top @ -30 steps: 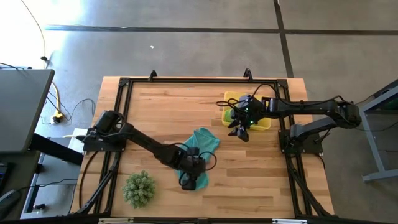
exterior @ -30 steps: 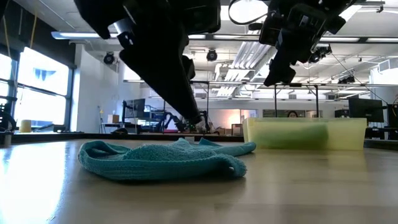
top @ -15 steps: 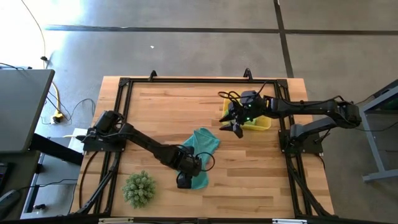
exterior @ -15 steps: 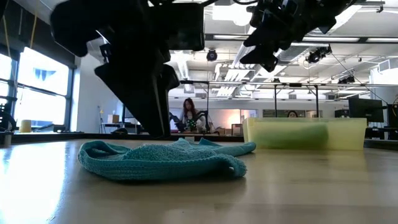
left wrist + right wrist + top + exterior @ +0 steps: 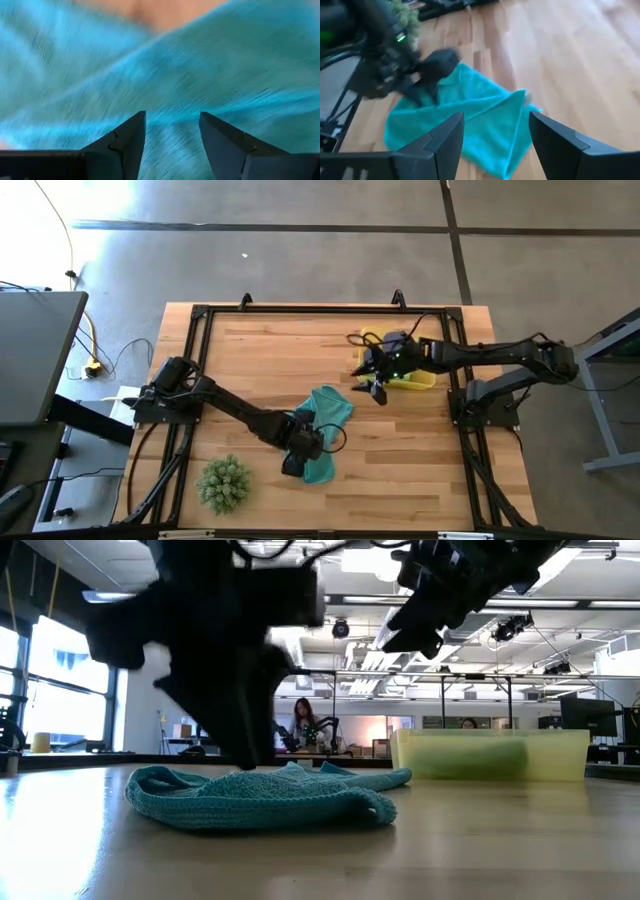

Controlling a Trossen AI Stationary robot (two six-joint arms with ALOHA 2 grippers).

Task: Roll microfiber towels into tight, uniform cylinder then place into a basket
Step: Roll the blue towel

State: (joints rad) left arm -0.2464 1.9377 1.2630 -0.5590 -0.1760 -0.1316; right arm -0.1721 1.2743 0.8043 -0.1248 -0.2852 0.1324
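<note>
- Jaws of the left gripper [image 5: 170,131] stand apart, empty, with teal cloth filling the gap and nothing pinched between them; in the high view the left gripper sits low over the near-left edge of the teal towel [image 5: 325,412].
- Jaws of the right gripper [image 5: 496,131] are also spread and empty; the right gripper hangs in the air just off the left end of the basket [image 5: 425,380], with its wrist camera aimed down toward the teal towel.
- Teal towel lies loosely crumpled and partly folded near the middle of the counter [image 5: 260,350], not rolled at all; the low view shows it as a flat, rumpled heap with one corner trailing toward the basket.
- Basket sits at the far right of the counter, translucent yellow, with a lime-green mass [image 5: 470,755] showing through its wall in the low view; this looks like towel already put away, though how many pieces, or how tightly rolled, I cannot tell.
- Spiky green plant [image 5: 222,483] stands at the near-left corner, apart from the work.
- Progress, as I judge it: the green cloth appears to be done, and the teal towel is the piece left, which needs flattening, rolling into a tight cylinder, then carrying into the basket.
</note>
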